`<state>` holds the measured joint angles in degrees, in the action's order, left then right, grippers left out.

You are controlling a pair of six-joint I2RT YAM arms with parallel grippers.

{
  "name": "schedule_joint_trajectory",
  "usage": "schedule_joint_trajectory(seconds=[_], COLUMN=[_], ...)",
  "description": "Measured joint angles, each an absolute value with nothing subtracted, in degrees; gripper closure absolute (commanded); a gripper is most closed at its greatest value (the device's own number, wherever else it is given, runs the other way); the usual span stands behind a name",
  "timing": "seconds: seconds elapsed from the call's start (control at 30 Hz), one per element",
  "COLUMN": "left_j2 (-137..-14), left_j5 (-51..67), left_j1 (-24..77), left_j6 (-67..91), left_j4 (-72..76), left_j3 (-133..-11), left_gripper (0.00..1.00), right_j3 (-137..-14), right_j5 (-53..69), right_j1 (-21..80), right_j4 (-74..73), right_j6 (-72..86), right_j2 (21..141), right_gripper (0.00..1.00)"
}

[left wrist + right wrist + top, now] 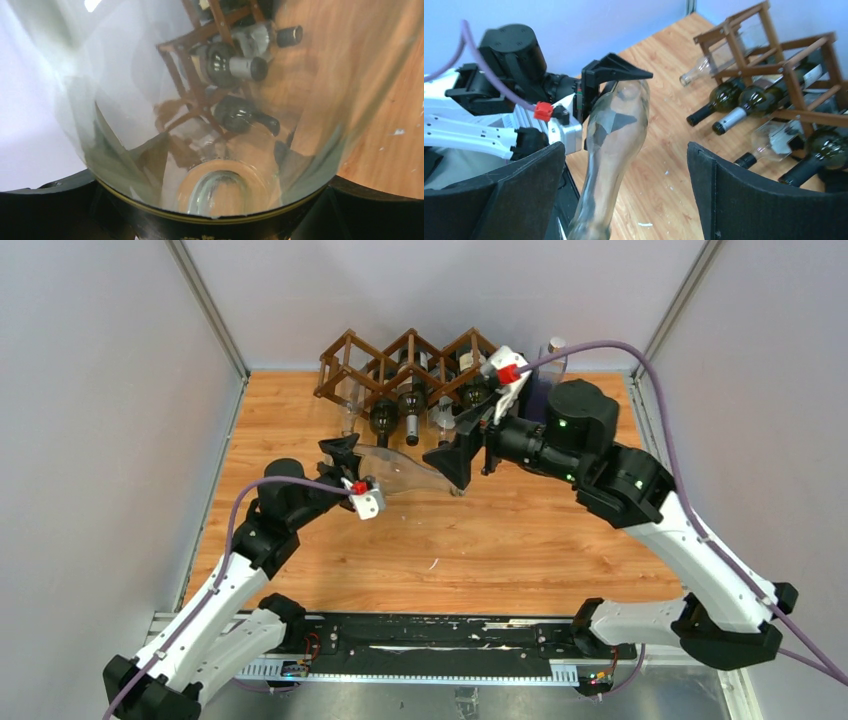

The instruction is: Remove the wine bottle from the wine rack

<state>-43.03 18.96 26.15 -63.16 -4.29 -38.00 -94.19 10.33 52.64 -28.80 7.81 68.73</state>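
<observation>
The left fingers [616, 70] were clamped on the wide body of the clear wine bottle [616, 125]. One black finger lay across its upper side, and in the left wrist view the glass filled the whole space between them. The bottle was out of the wine rack [734, 47] and hung roughly level above the bench [500, 540], between the two arms. From the left fingers its neck ran across into the gap between the right fingers [744, 195]. Those stood spread wide, gripping nothing. The neck sat close beside one finger and well apart from the other, and whether it brushed the near one could not be told. Beyond both pairs of fingers, on the far part of the bench near the back wall [440, 290], stood the rack, a dark brown wooden lattice. From above it was just past the right fingers and farther from the left ones. Several dark bottles [719, 97] lay in its cells beside a couple of clear ones [704, 67], their necks pointing out toward the fingers. The bench under the held bottle was orange-brown wood with a few pale scuffs.
</observation>
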Motion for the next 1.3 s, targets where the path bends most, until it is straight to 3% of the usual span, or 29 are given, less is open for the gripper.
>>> schedule_joint_trajectory(seconds=[0.4, 0.67, 0.8, 0.93, 1.0, 1.07, 1.1, 1.13, 1.17, 1.23, 1.27, 1.3], left_j2=[-48.82, -49.52, -49.52, -49.5, -49.5, -49.5, -49.52, -49.52, -49.52, -49.78, -50.15, -50.52], left_j5=[17.39, 26.44, 30.13, 32.47, 33.06, 33.28, 33.45, 33.61, 33.85, 34.04, 34.09, 33.98], left_j1=[26.17, 26.2, 26.22, 26.22, 26.24, 26.22, 26.22, 26.22, 26.22, 26.17, 26.2, 26.22], left_j6=[-32.36, -22.0, -20.47, -19.9, -18.94, -18.17, -17.98, -17.47, -17.12, -16.49, -16.43, -16.45], left_j4=[-8.36, -14.11, -18.22, -21.3, -22.09, -22.61, -22.87, -23.2, -23.49, -24.34, -24.71, -25.21], left_j3=[-48.86, -52.77, -53.06, -53.06, -53.06, -53.06, -53.06, -53.06, -53.06, -53.39, -53.74, -54.19], left_gripper=[1.0, 1.0, 1.0, 1.0, 1.0, 1.0, 1.0, 0.97, 0.79, 0.24, 0.05, 0.01], right_j3=[-87.44, -85.97, -85.97, -85.95, -85.95, -85.97, -85.97, -85.97, -85.97, -85.97, -85.97, -86.0], right_j5=[8.51, 10.2, 12.56, 14.06, 14.2, 14.24, 14.35, 14.31, 14.28, 13.72, 13.41, 13.04], right_j1=[52.31, 52.31, 52.31, 52.31, 52.31, 52.31, 52.31, 52.31, 52.23, 51.94, 51.83, 51.68], right_j4=[-18.44, -10.98, -7.11, -2.28, -0.14, 1.32, 1.8, 2.26, 2.46, 2.15, 2.04, 1.96], right_j6=[8.12, 9.45, 11.44, 13.76, 14.46, 14.72, 14.81, 14.98, 14.92, 15.25, 15.18, 15.18], right_j2=[59.07, 65.49, 70.41, 73.45, 74.17, 74.7, 74.98, 75.2, 75.4, 75.42, 75.42, 75.37], right_gripper=[0.04, 0.04, 0.11, 0.27, 0.44, 0.67, 0.89, 0.99, 1.0, 1.0, 1.0, 1.0])
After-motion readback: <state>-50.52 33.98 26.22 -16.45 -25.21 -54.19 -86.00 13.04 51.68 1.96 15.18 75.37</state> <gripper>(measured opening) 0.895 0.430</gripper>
